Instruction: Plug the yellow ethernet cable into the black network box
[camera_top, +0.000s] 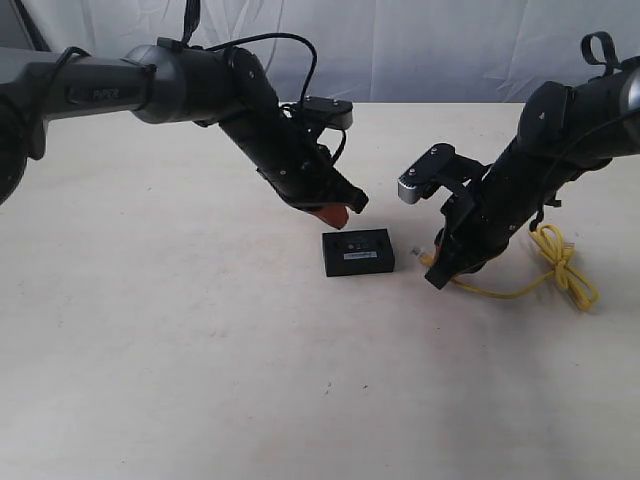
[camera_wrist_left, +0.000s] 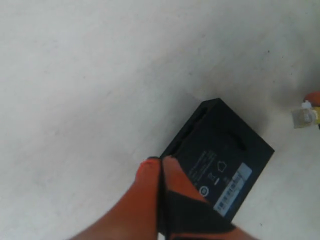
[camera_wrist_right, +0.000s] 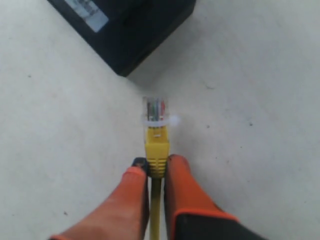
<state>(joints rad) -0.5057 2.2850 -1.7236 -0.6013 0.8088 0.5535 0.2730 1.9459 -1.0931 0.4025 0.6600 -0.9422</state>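
On the table, cable lies right of network box.

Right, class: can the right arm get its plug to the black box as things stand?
Probably yes: the right gripper holds the yellow cable short of the black box, only table between; its plug points near a corner.

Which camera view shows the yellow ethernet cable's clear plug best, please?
The right wrist view: the plug sits central, its coloured wires visible. The left wrist view catches it blurred at the edge; the exterior view shows only a speck.
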